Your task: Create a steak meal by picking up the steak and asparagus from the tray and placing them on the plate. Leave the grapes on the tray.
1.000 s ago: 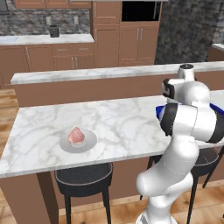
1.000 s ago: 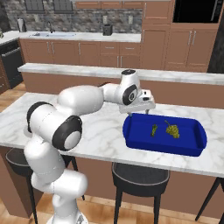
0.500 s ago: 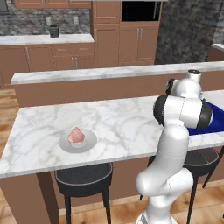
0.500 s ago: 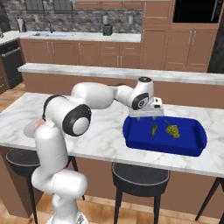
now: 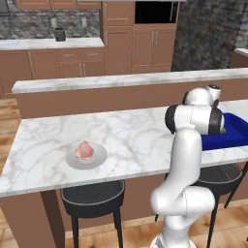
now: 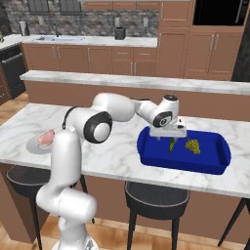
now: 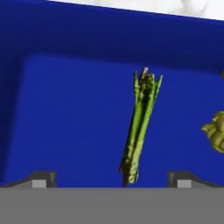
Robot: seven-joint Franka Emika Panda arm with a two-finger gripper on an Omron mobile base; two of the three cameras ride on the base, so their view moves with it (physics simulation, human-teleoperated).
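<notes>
Hand view shows the asparagus (image 7: 139,129) lying on the floor of the blue tray (image 7: 65,113), between the two fingertips (image 7: 41,178) that rise at the lower edge. The fingers are spread wide, one on each side of the stalk bundle, and they hold nothing. The lower end of the bundle reaches down close to the line between the tips, and its pointed end lies farther away from them. The grapes (image 7: 215,131) sit beyond the right fingertip, apart from the stalks.

From the right base view, the gripper (image 6: 168,138) hangs over the tray (image 6: 215,166), just above the asparagus (image 6: 172,144), with the grapes (image 6: 193,145) beside it. The steak (image 6: 47,137) already lies on the plate (image 6: 34,146), well apart from the fingers, so I judge that the asparagus is the step in hand.

To do this step well, I think the hand should go straight down and keep the bundle in the middle of the gap. It looks better to close nearer the middle of the stalks than at the very end, so the bundle does not tip when lifted. The right finger should stay off the grapes, because they must remain on the tray.
</notes>
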